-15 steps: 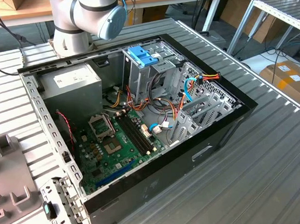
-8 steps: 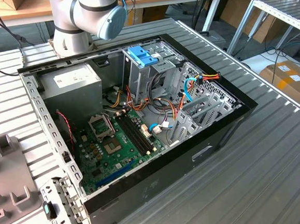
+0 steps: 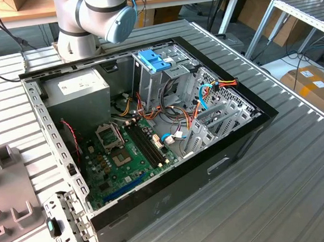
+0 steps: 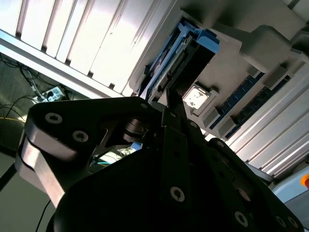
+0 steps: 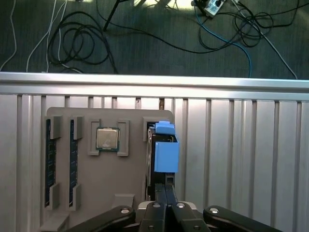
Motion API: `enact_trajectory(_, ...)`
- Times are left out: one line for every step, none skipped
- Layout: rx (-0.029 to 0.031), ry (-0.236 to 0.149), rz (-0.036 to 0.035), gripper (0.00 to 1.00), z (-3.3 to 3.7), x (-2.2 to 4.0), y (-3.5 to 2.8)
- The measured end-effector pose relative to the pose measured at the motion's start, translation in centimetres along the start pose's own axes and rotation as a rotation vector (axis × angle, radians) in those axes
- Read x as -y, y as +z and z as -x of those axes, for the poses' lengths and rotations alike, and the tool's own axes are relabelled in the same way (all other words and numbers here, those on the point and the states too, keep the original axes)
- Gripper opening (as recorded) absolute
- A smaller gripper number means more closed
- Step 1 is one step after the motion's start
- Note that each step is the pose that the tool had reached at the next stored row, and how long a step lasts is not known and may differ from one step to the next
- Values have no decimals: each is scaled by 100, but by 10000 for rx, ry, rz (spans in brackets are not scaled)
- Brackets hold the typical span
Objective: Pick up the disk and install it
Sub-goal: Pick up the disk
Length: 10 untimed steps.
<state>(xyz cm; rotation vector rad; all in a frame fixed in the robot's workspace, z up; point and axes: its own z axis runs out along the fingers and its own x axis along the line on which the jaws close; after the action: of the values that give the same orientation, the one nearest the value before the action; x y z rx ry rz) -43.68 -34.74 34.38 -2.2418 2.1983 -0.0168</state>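
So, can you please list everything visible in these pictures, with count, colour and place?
open black metal computer case: one, black, on the ribbed grey metal table
grey power-supply box: one, grey, inside the case
blue plastic bracket: one, blue, atop the drive cage
flat grey holder tray: one, grey, on the table
silver-grey rectangular disk with blue side rails: one, standing on edge in the tray
square silver processor chip: one, silver, in a tray recess
dark blue memory sticks: two, in tray slots
loose floor cables: several, mostly black, beyond the table
robot arm: one, grey and light blue, beside the case
black end effector: one, shut, next to the disk
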Motion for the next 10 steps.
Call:
enact_trajectory(0,0,1,11,-6,-2,0)
enact_trajectory(1,0,-1,11,-10,-2,0)
enact_trajectory(1,1,-1,11,-10,-2,0)
enact_trajectory(1,1,-1,11,-10,-2,0)
enact_trajectory(1,0,-1,11,-11,-2,0)
enact_trajectory(0,0,1,11,-11,-2,-1)
enact_trajectory(1,0,0,11,-11,-2,0)
enact_trajectory(0,0,0,11,-11,-2,0)
enact_trajectory(0,0,0,11,-12,-2,0)
enact_trajectory(0,0,1,11,-12,-2,0)
